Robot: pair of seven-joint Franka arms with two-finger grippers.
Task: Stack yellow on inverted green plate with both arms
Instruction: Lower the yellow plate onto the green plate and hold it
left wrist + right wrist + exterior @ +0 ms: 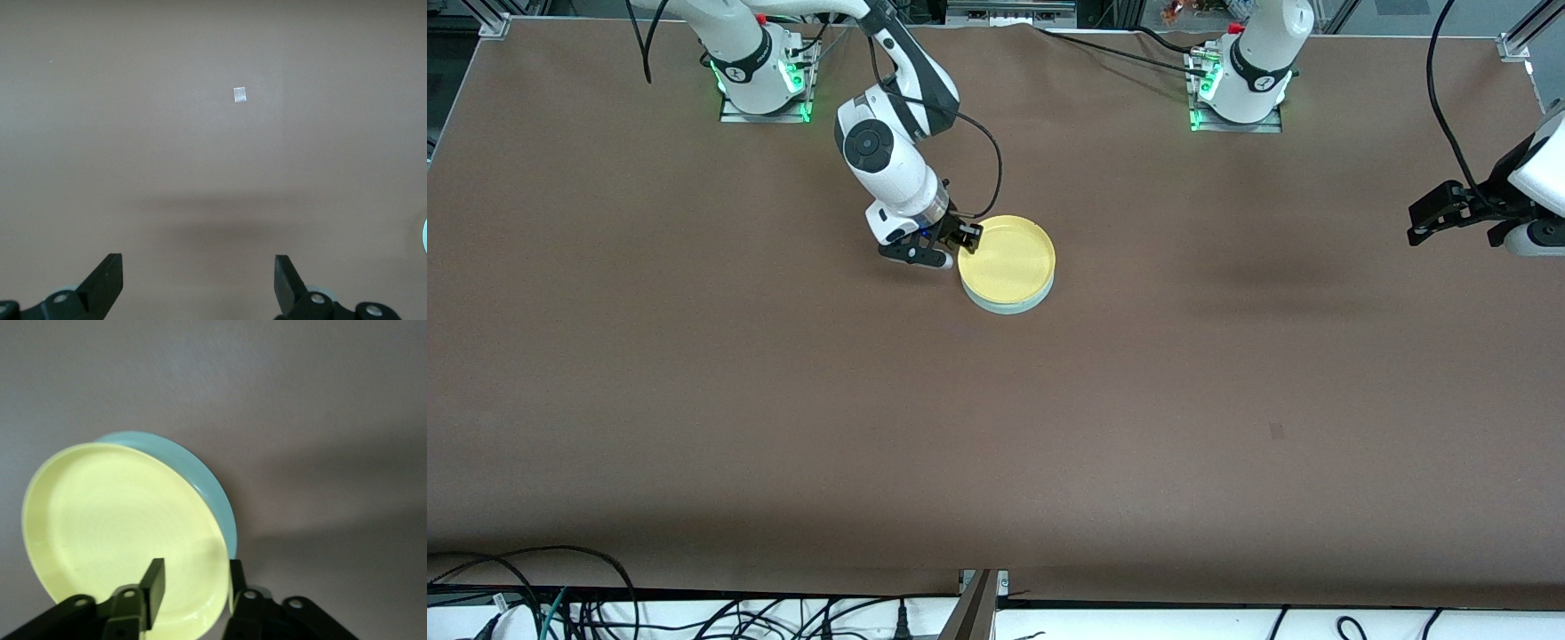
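The yellow plate (1007, 260) lies right way up on top of the green plate (1009, 308), whose pale rim shows beneath it, in the middle of the table. My right gripper (960, 238) is at the yellow plate's edge nearest the right arm's base. In the right wrist view the yellow plate (120, 527) rests on the green plate (200, 473). My right gripper (195, 572) is open, straddling the rim with one finger inside and one outside. My left gripper (1414, 224) is open and empty over the left arm's end of the table; it shows open in the left wrist view (199, 273).
Brown cloth (996, 427) covers the table. A small pale square mark (239, 95) is on the cloth below the left gripper. Cables (560, 604) lie along the edge nearest the front camera.
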